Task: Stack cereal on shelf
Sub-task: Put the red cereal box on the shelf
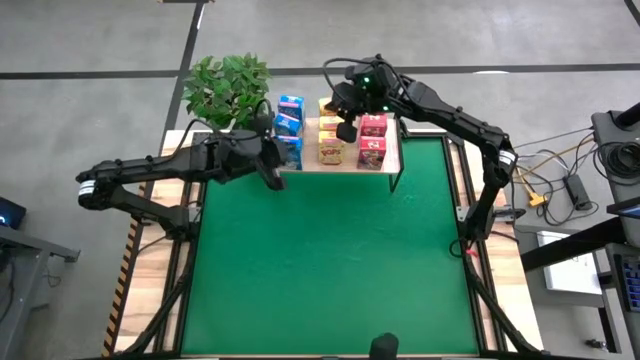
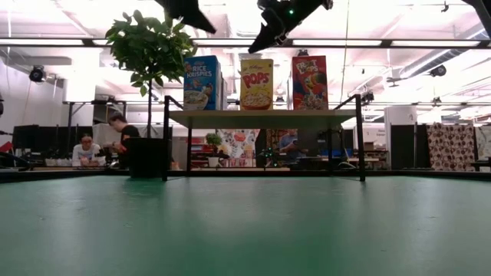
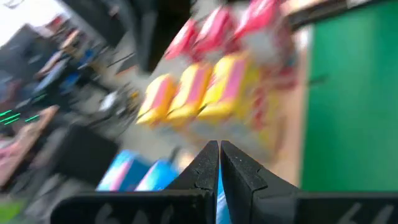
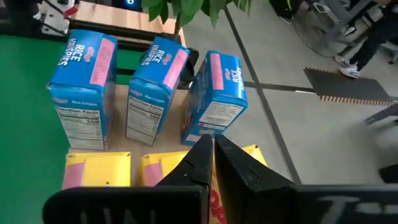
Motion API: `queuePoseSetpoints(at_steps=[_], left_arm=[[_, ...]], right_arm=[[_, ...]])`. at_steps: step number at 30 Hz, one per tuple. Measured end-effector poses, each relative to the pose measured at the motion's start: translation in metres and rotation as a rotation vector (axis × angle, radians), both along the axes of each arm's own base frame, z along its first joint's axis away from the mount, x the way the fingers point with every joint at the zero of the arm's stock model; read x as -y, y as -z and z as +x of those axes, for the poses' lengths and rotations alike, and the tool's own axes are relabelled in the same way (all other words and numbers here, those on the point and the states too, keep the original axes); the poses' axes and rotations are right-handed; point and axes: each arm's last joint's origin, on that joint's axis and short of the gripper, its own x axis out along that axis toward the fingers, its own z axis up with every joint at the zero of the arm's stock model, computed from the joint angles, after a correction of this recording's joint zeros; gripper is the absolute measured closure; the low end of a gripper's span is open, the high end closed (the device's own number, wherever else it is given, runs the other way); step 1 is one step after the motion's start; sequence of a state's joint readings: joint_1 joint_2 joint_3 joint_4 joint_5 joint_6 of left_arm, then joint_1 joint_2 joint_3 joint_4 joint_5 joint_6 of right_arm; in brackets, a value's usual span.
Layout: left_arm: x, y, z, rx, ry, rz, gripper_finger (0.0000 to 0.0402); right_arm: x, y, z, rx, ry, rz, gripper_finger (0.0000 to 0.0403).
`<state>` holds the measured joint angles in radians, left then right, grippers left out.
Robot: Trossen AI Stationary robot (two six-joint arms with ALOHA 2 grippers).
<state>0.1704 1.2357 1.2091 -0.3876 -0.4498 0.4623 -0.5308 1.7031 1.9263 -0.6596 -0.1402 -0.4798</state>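
Nine cereal boxes stand on the shelf (image 1: 392, 150) — three blue boxes (image 1: 289, 128) left, three yellow boxes (image 1: 330, 140) in the middle, three red boxes (image 1: 372, 140) right. The left gripper (image 1: 277, 180) and the right gripper (image 1: 347, 131) are both pinched closed — holding nothing.

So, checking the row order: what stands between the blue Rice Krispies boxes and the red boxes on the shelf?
The yellow Pops boxes, seen in the low and high views.

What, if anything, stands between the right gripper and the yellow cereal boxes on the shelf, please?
Nothing visible does. The right gripper, shut, hangs directly above the yellow boxes on the shelf, with open air beneath it. The blue boxes and red boxes stand to either side. The left gripper, also shut, is beside the shelf.
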Motion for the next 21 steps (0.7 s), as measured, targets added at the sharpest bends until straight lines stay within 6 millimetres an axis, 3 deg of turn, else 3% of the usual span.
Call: queuePoseSetpoints(at_steps=[8,14,21], left_arm=[[-0.029,0.010,-0.025,-0.225,-0.224,0.065,0.0402],[-0.053,0.011,-0.041,-0.269,-0.253,0.025,0.0402],[-0.064,0.012,-0.051,-0.324,-0.236,0.023,0.0402]], right_arm=[[-0.007,-0.008,-0.008,0.004,-0.004,0.004,0.0394],[-0.010,-0.008,-0.012,-0.025,-0.010,0.015,0.0394],[-0.011,-0.005,-0.014,-0.061,-0.015,0.026,0.0394]])
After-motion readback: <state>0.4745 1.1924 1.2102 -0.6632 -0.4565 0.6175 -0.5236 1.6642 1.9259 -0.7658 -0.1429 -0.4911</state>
